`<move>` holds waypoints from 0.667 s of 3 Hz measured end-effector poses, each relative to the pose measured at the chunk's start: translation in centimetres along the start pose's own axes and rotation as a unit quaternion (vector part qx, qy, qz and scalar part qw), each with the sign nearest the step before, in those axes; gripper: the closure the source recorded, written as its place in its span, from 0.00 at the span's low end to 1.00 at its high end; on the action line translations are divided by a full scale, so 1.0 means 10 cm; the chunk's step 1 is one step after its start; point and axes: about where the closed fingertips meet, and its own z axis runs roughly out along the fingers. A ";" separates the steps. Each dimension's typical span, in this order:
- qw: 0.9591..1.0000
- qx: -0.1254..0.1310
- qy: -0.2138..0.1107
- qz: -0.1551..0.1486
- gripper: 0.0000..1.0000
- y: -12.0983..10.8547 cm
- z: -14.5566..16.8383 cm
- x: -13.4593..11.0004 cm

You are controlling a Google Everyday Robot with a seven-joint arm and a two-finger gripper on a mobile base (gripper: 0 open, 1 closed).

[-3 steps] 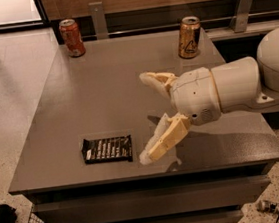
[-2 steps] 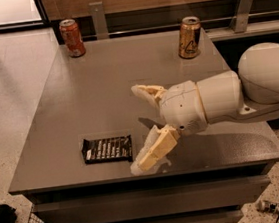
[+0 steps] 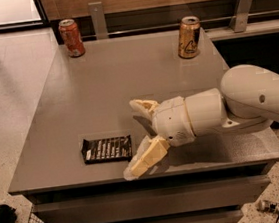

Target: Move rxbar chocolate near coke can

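Observation:
The rxbar chocolate (image 3: pixel 107 149) is a flat black wrapper with white print, lying near the front left edge of the grey table (image 3: pixel 126 80). The coke can (image 3: pixel 71 37), red-orange with a silver top, stands upright at the table's far left corner. My gripper (image 3: pixel 135 139) is open just right of the bar, fingers spread. One cream fingertip (image 3: pixel 136 168) is at the bar's front right corner and the other finger (image 3: pixel 144 105) is farther back. It holds nothing.
A gold-brown can (image 3: pixel 189 37) stands at the table's far right. My white arm (image 3: pixel 249 102) reaches in from the right over the table's front right part. A wooden wall with metal brackets runs behind the table. Speckled floor lies to the left.
My gripper has moved left toward the rxbar chocolate, its fingers staying spread. The bar and both cans have not moved.

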 end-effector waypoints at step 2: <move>1.000 0.016 -0.004 0.026 0.00 -0.03 0.13 0.13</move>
